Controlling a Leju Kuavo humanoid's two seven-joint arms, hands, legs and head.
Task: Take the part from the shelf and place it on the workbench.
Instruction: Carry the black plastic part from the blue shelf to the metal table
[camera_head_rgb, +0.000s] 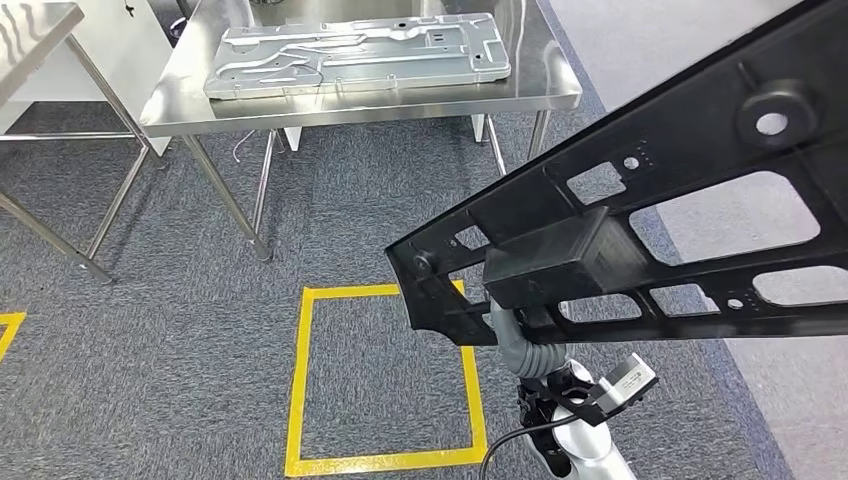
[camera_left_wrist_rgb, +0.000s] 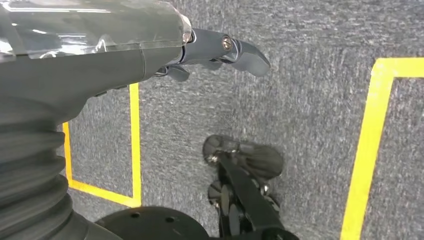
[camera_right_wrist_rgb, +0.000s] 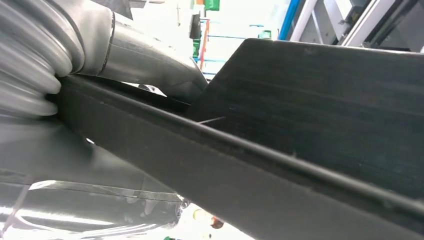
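One black plastic part being gripped by the right robot hand, left robot hand hanging with fingers apart, holding nothing, steel worktop sitting ahead.

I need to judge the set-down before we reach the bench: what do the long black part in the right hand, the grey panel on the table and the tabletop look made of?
Long black openwork frame part: probably moulded plastic, matt, with ribs and cut-outs. Flat grey embossed panel: likely stamped sheet metal, dull sheen with pressed ridges. Silver tabletop: apparently stainless steel, with brushed reflective glare.
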